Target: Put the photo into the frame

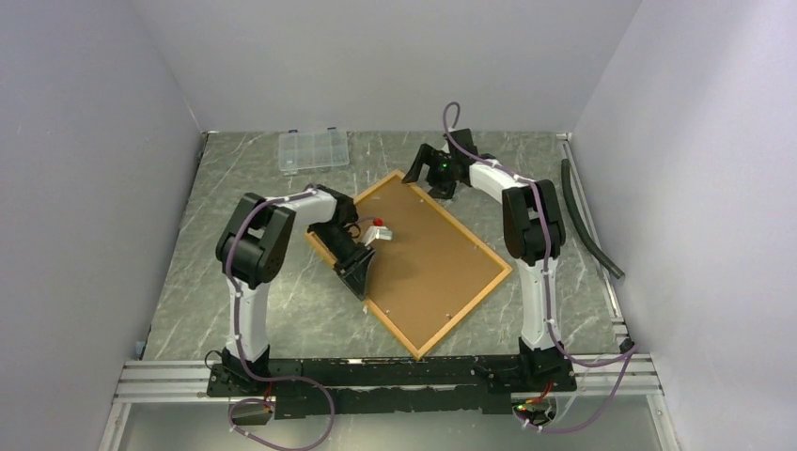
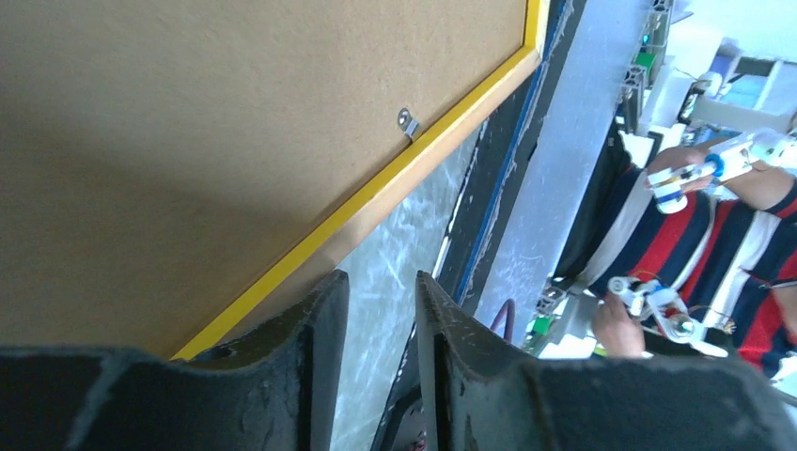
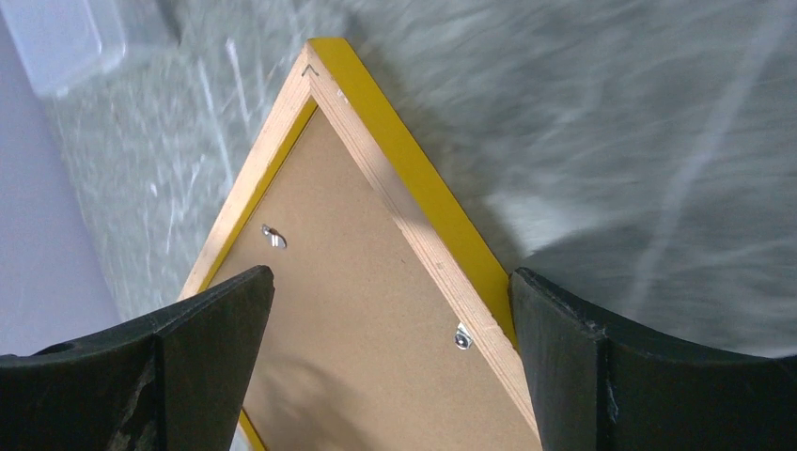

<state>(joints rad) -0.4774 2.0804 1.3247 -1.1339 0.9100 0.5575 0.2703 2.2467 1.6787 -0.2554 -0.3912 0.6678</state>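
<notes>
The frame (image 1: 465, 313) lies back side up and turned diagonally on the marbled table, its yellow border around a plain brown backing board (image 1: 432, 263). The photo is out of view. My left gripper (image 1: 365, 287) hovers low at the frame's left edge. In the left wrist view its fingers (image 2: 381, 282) stand a little apart, with only table showing between them and the yellow border (image 2: 376, 188) just to their left. My right gripper (image 1: 442, 183) is wide open above the frame's far corner (image 3: 442, 221), holding nothing (image 3: 390, 282).
A clear plastic compartment box (image 1: 313, 150) sits at the back left. A black hose (image 1: 587, 221) lies along the right wall. Small metal tabs (image 2: 407, 122) (image 3: 461, 336) sit on the frame's inner rim. A person in a striped shirt (image 2: 695, 235) sits beyond the near edge.
</notes>
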